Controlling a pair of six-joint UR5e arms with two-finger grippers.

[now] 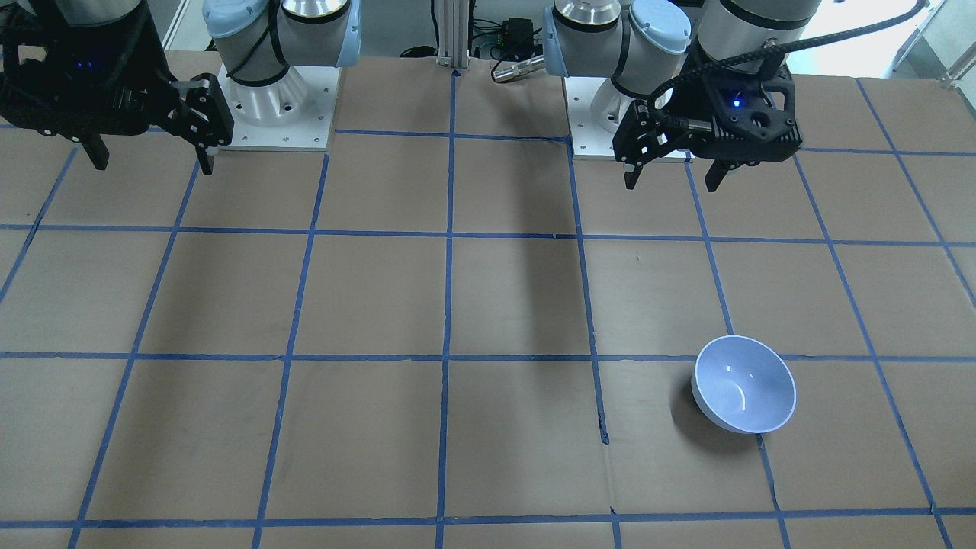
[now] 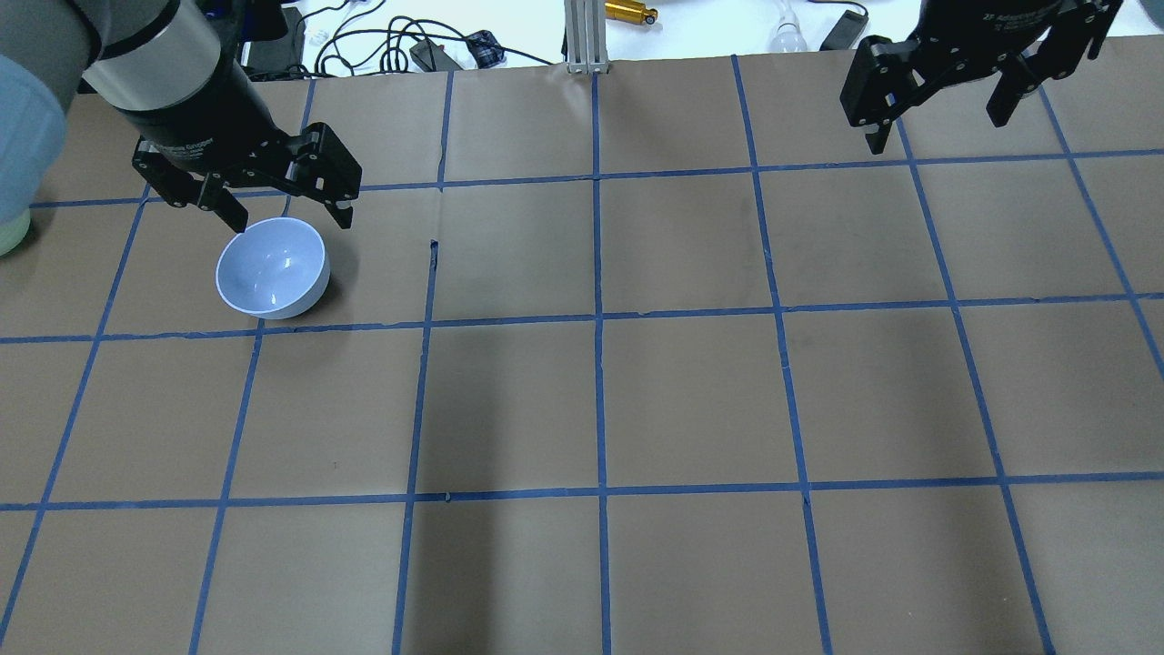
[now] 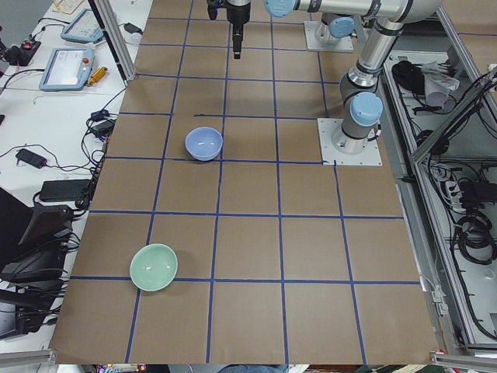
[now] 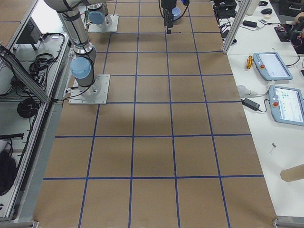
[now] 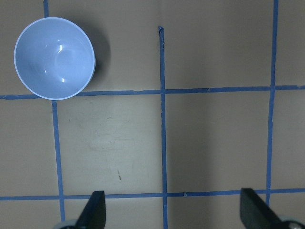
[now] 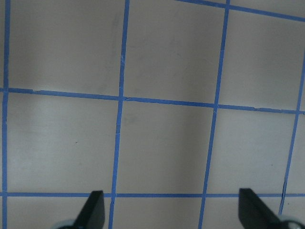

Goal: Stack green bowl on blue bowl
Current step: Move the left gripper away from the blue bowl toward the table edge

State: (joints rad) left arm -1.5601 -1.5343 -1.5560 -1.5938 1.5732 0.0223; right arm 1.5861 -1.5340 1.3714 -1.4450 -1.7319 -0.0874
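Both pincers hang wide open and empty: the left pincer point(image 2: 291, 218) and, well apart from it, the right pincer point(image 2: 937, 127). The round, glossy mint-green bowl point(image 3: 154, 266) sits far out to the left pincer's left, past the round, glossy pale-blue bowl point(image 2: 271, 279) just ahead of it. The green one is likely rigid, light and slick, so pinch its rim wall with one finger inside and one outside.

Even overhead light, soft shadow bands on the table point(image 1: 229, 305), glints inside the blue bowl point(image 1: 743, 393), wrist views perhaps soft.
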